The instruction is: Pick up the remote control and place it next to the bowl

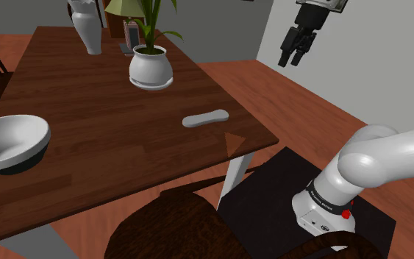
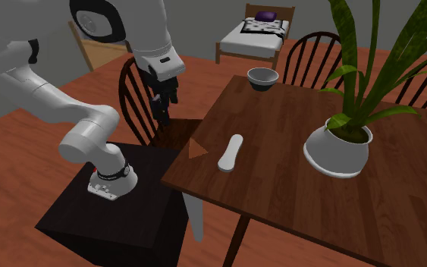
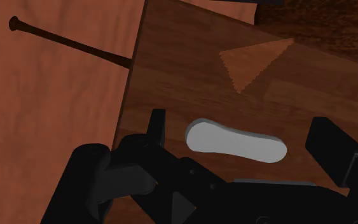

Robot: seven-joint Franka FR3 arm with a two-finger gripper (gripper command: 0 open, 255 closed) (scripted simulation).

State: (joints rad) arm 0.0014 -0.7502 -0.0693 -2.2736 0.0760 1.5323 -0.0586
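Grey remote [image 1: 205, 118] lies flat on the wooden table [image 1: 109, 140], near the corner closest to me, just beside a lighter triangular mark [image 1: 234, 142] in the top. My tool [image 1: 291, 59] hangs high above the table, near that corner. Fingers [image 3: 157, 127] are spread, nothing in them.

So the remote is down and inboard from me: in the shoulder view, lower than the tool and to its left. In the wrist view it shows between the two fingers, far below them, untouched.

Key point: its long axis runs nearly finger to finger, i.e. along my closing line. My read is that closing as-is would pinch it end to end. I'd rotate the wrist to take it across the narrow width, then descend.

Bowl [image 1: 10, 143] sits at the far end of the table, well apart from the remote.
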